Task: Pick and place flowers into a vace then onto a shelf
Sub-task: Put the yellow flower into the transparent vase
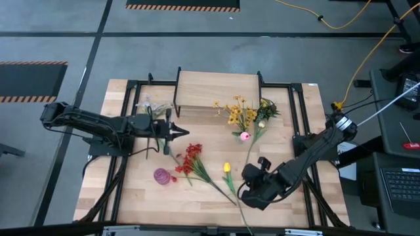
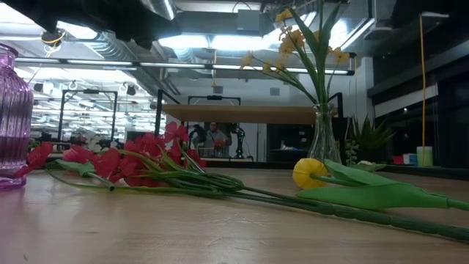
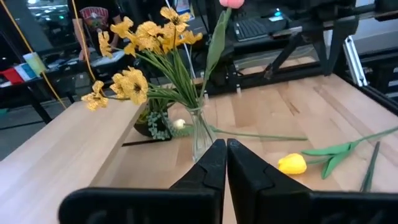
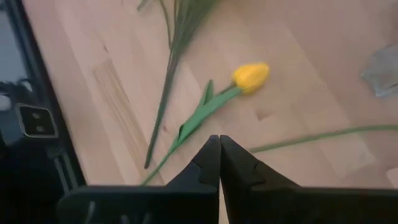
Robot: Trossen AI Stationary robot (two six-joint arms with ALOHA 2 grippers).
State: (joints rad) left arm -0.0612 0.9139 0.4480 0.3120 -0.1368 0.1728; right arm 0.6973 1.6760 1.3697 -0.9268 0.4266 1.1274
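The right claw (image 4: 219, 144) hangs pinched together, holding nothing — the yellow tulip (image 4: 250, 76) lies on the tabletop (image 1: 131, 196) just ahead, its stalk's long axis running back toward the claw. The left claw (image 3: 226, 152), also closed and empty, waits farther off, so the right arm is nearer.

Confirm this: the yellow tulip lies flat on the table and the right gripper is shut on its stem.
Wrong on the grip. The yellow tulip does lie flat on the table, but the right gripper is shut on nothing, clear of the stem. The right wrist view shows it.
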